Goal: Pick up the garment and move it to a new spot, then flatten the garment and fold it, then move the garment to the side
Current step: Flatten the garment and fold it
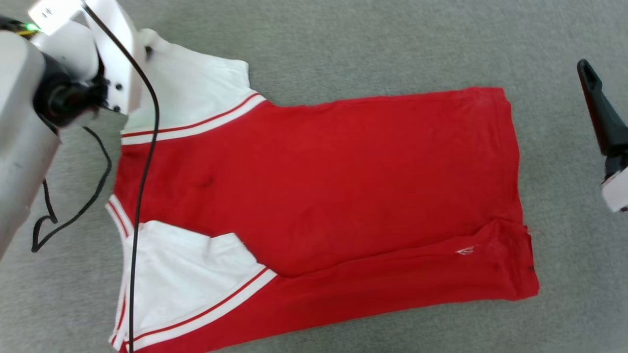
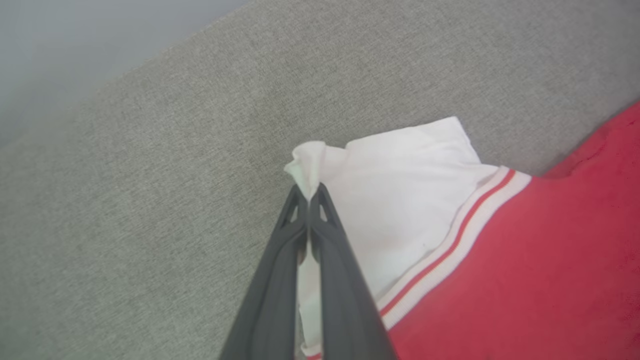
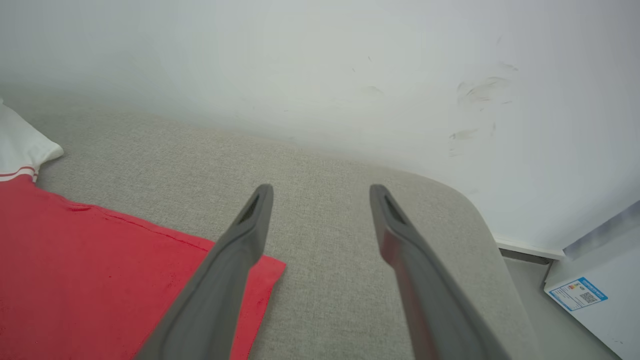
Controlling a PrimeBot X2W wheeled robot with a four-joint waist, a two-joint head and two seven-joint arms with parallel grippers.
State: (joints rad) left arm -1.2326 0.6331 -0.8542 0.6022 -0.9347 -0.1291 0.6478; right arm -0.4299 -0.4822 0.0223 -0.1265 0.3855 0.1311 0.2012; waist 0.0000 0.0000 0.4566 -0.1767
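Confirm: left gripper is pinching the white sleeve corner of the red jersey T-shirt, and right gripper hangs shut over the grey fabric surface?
One error: the right gripper is open, per the right wrist view. The left gripper does pinch the white sleeve corner of the red jersey T-shirt.

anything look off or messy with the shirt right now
Yes: the garment isn't flat. A long strip along its near side is folded over the red body, and the left tool is shut on the bunched corner of the far sleeve.

Bare indoor room — grey fabric surface point(image 3: 325, 165), scuffed white wall point(image 3: 350, 75).
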